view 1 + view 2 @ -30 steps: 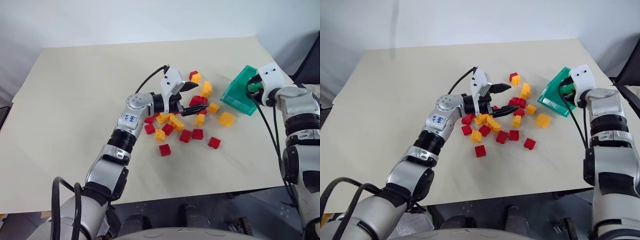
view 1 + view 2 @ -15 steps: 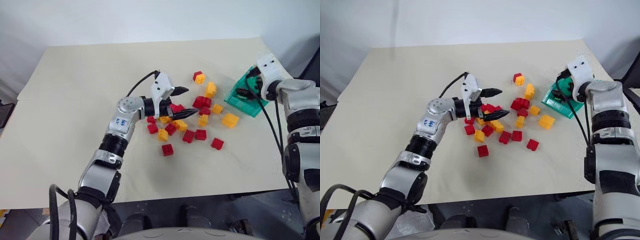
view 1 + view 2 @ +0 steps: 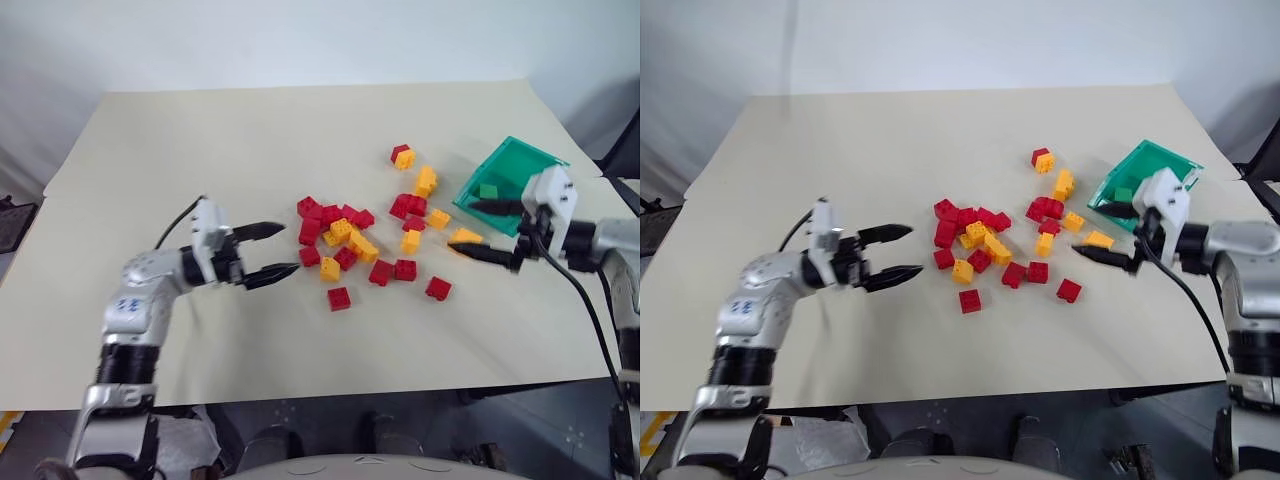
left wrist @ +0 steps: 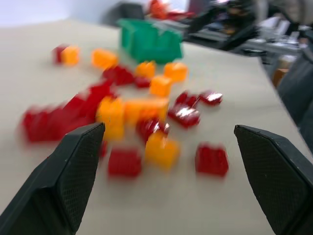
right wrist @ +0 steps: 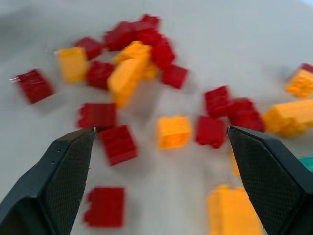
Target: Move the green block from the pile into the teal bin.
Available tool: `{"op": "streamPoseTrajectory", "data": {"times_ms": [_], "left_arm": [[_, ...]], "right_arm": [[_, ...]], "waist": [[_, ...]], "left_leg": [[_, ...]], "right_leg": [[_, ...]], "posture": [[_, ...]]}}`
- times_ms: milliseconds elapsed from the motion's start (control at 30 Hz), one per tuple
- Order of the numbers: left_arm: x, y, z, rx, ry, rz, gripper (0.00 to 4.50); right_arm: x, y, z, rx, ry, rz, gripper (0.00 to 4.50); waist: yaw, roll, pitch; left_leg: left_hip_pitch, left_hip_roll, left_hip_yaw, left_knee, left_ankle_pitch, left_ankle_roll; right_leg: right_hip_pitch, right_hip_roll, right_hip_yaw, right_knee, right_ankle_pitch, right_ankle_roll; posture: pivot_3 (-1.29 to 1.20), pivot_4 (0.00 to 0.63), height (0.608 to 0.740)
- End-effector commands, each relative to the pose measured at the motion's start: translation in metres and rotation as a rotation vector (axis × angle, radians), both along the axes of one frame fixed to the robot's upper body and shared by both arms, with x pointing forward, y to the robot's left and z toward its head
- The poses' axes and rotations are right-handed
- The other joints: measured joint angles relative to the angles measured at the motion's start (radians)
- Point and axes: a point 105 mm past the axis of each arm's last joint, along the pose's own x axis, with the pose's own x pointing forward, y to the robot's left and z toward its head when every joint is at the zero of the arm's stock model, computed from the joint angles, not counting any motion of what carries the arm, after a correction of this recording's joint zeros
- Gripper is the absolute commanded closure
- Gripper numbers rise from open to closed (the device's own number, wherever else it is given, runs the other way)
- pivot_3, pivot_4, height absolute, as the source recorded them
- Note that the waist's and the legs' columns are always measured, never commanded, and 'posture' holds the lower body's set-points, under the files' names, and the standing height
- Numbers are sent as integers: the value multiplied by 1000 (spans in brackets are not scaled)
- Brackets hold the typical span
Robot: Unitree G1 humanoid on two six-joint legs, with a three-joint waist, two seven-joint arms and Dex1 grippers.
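With the green block (image 3: 488, 190) lying inside the teal bin (image 3: 520, 164), the task looks done; both the right claw (image 3: 484, 229) beside the bin and the left claw (image 3: 266, 250) gape wide and empty, needing only to clear off.

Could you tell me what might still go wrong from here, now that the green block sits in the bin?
1. The teal bin looks tipped, open side toward the pile; a knock might spill the green block out.
2. The open right end effector hangs close by the bin's rim and a yellow brick; a careless swing could nudge either.
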Motion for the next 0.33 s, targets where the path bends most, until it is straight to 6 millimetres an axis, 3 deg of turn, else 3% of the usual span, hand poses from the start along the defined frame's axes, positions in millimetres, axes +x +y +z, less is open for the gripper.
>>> {"op": "streamPoseTrajectory", "data": {"times_ms": [33,200,333], "left_arm": [[-8,21,1,2,3,32,0],[-18,55,-14,43,15,138,0],[-22,63,-18,43,0,168,0]], "right_arm": [[-14,-9,-9,-48,-15,103,26],[-2,-19,-30,-54,-8,67,26],[4,-18,-32,-30,-37,35,26]], "waist": [[1,0,0],[-4,0,0],[-10,0,0]], "left_leg": [[1,0,0,0,0,0],[1,0,0,0,0,0],[1,1,0,-1,0,-1]], "right_leg": [[1,0,0,0,0,0],[0,-1,1,2,0,0],[-2,-1,0,3,0,0]], "posture": [[0,150,740],[0,150,740],[0,150,740]]}}
